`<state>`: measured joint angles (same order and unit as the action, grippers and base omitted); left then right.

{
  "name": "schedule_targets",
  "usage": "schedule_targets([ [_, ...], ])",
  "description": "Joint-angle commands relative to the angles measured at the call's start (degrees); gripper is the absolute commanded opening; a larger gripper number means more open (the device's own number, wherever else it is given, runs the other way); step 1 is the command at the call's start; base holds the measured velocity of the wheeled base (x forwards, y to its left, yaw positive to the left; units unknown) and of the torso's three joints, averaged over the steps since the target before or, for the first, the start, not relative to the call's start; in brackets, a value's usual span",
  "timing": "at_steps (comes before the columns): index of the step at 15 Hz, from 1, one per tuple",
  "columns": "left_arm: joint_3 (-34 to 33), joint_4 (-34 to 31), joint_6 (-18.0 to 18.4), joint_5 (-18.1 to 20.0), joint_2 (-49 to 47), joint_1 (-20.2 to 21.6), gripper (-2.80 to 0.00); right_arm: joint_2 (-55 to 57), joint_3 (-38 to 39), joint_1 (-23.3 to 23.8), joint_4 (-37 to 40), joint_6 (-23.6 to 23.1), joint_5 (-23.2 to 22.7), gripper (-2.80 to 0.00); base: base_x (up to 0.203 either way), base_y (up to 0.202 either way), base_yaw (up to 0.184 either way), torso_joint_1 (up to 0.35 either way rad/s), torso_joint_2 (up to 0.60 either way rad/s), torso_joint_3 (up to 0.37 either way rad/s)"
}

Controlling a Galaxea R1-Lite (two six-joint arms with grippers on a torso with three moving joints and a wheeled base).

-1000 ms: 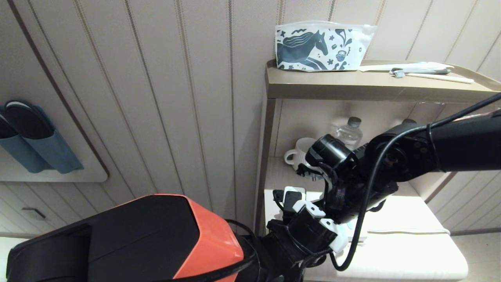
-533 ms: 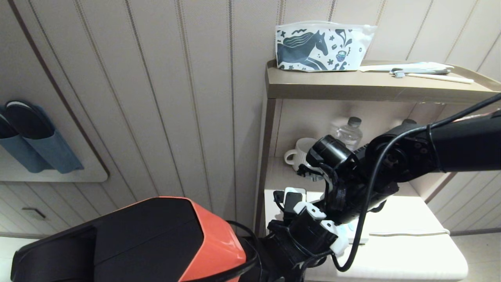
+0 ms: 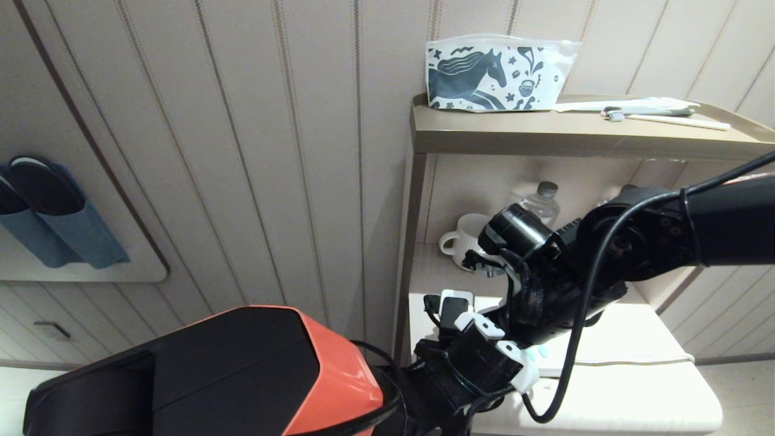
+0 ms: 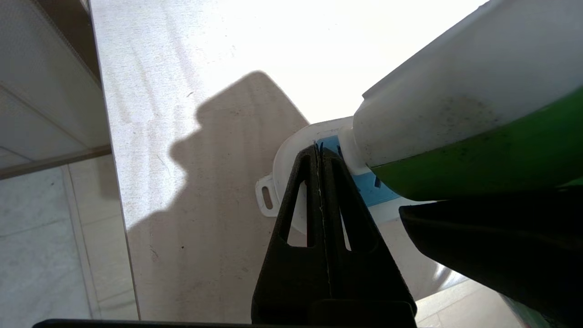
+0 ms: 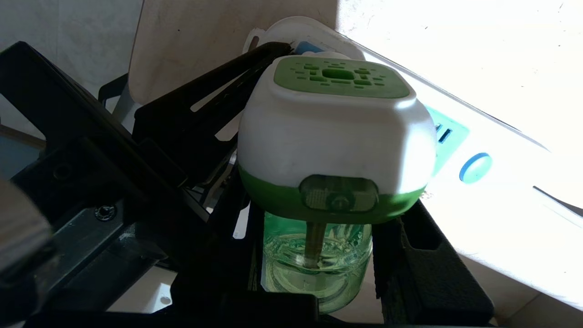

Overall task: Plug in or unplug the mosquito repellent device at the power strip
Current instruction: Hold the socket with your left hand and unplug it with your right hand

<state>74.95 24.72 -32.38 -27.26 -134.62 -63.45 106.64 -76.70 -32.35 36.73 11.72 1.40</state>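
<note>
1. Since a second ago almost nothing has shifted: in the head view the right arm (image 3: 636, 248) sits a touch further toward 3 o'clock and its cable loop hangs a little lower; both arms stay crowded over the white table (image 3: 636, 387) below the shelf (image 3: 575, 130).
2. Head view: the horse-print pouch (image 3: 499, 72) stands on the shelf at 12 o'clock, with a mug (image 3: 463, 239) and a water bottle (image 3: 539, 206) underneath. The arms hide the grippers here, so I cannot tell the jaws from this angle.
3. Left wrist view: the left gripper (image 4: 321, 152) has its fingers pressed together, empty, tips resting on the rounded end of the power strip (image 4: 296, 157). The mosquito repellent device (image 4: 464, 123) fills the 2 o'clock corner.
4. Right wrist view: the right gripper (image 5: 314, 255) clamps the device's green bottle between its dark fingers (image 5: 423, 269); the white head (image 5: 337, 132) sits against the strip's blue face, beside a round blue button (image 5: 476, 167) at 3 o'clock.
</note>
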Motion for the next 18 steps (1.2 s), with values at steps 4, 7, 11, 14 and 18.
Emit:
schedule_targets([
  [4, 0.02, 0.15, -0.23, -0.08, -0.28, -0.01, -2.8, -1.6, -0.05, 0.21, 0.27, -0.02, 0.09, -2.8, 0.0, 0.0, 0.0, 0.0, 0.0, 0.0],
  [7, -0.06, 0.15, -0.23, -0.08, 0.32, -0.01, -2.8, -2.98, 0.06, 0.76, 0.27, -0.11, 0.09, -2.8, 0.0, 0.0, 0.0, 0.0, 0.0, 0.0],
  [11, -0.15, 0.15, -0.23, -1.13, 0.76, -0.01, -2.8, -3.99, -0.03, 0.89, 1.94, -0.11, 0.18, -2.8, 0.0, 0.0, 0.0, 0.0, 0.0, 0.0],
  [14, -0.29, 0.05, -0.14, -1.78, 2.74, 0.08, -2.8, -6.85, 1.11, 1.86, 2.78, -0.2, 0.26, -2.8, 0.0, 0.0, 0.0, 0.0, 0.0, 0.0],
  [18, -1.34, -1.12, 0.55, -1.83, 10.48, 0.52, -2.8, -11.0, 1.92, 3.35, 4.45, -0.54, 0.27, -2.8, 0.0, 0.0, 0.0, 0.0, 0.0, 0.0],
])
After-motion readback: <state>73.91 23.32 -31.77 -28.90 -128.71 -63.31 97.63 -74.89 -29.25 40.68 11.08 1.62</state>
